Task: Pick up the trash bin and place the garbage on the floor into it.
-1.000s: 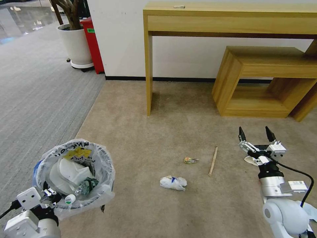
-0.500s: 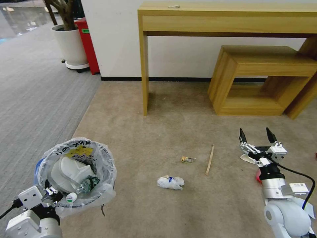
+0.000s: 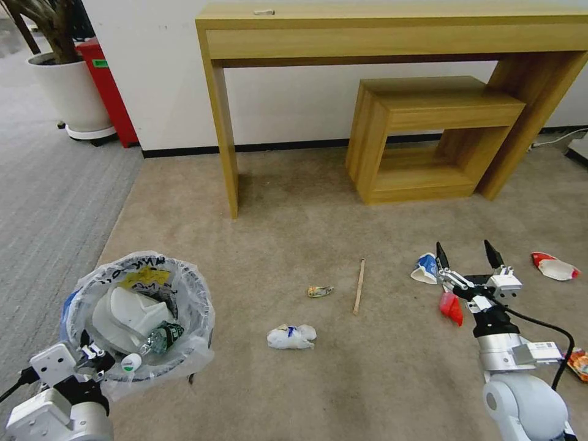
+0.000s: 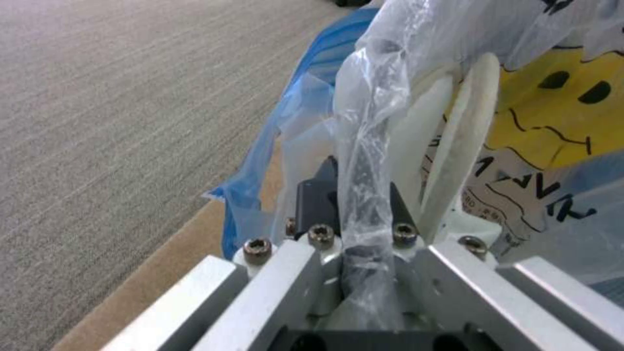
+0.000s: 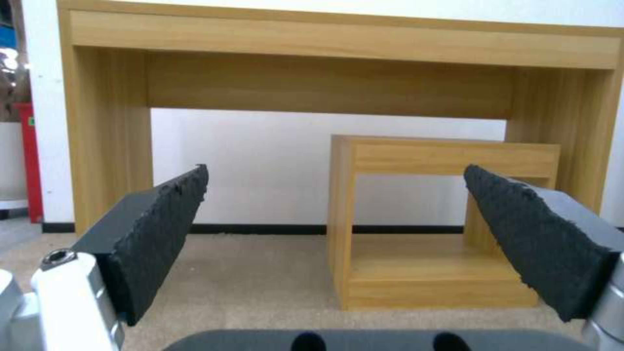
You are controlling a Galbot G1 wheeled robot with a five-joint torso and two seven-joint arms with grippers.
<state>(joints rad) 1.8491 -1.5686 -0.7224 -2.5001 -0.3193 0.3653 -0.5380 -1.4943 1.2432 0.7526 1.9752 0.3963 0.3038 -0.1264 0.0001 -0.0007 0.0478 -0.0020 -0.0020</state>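
Several pieces of garbage lie loose on the floor (image 3: 380, 367), so the job looks roughly half done, and the risks sit mostly with the bin (image 3: 138, 315). The left gripper (image 4: 360, 204) is clamped on the bin's near rim through a twisted fold of the bag (image 4: 367, 146); if that thin plastic slides between the jaws, the bin could tip or drop and spill what it carries. The bin hangs at the lower left over the tan carpet, close to its border with the grey carpet (image 3: 43, 202). It is small, round and blue, its crinkly whitish bag printed in black with a yellow patch, and inside lie a white slipper (image 3: 125, 318) and a clear bottle (image 3: 150, 346). The right gripper (image 3: 469, 263) hangs spread wide and empty, above the floor at the lower right, just right of a blue-white cup (image 3: 425, 268) and a red scrap (image 3: 452, 306). A reach from here might nudge the cup and roll it away, or close on carpet. A stick (image 3: 358, 294), a small wrapper (image 3: 320, 291) and a white wad (image 3: 291, 336) lie mid-floor between the arms; the stick is thin and flat to the pile, so it may slip a pinch. A red-white cup (image 3: 554, 267) lies farther right and an orange bag (image 3: 578, 362) at the right edge.
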